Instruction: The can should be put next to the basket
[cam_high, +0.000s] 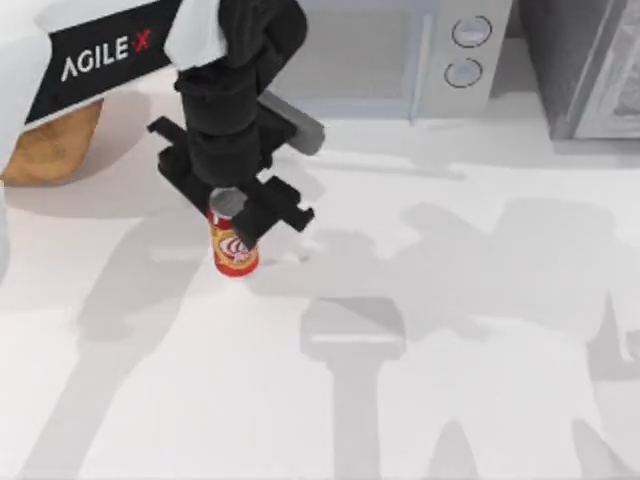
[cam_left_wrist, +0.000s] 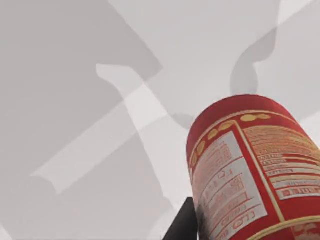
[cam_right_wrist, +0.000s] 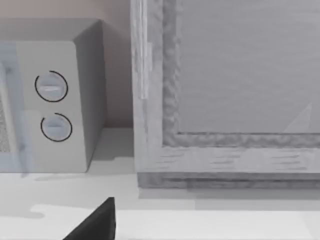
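Can (cam_high: 233, 250) is held upright above the white desk (cam_high: 480, 400), left of the middle, red bands with an orange-yellow belly. Left pincer (cam_high: 240, 222) reaches down over it from above, black fingers (cam_high: 275, 212) clamped on its upper part. In the left wrist view the can's (cam_left_wrist: 250, 170) printed red side looms close beside a dark finger (cam_left_wrist: 182, 225). Basket (cam_high: 50, 145), tan wicker, sits at the far left edge under the AgileX arm, well apart from the can. A grey microwave (cam_high: 400, 55) stands at the far side.
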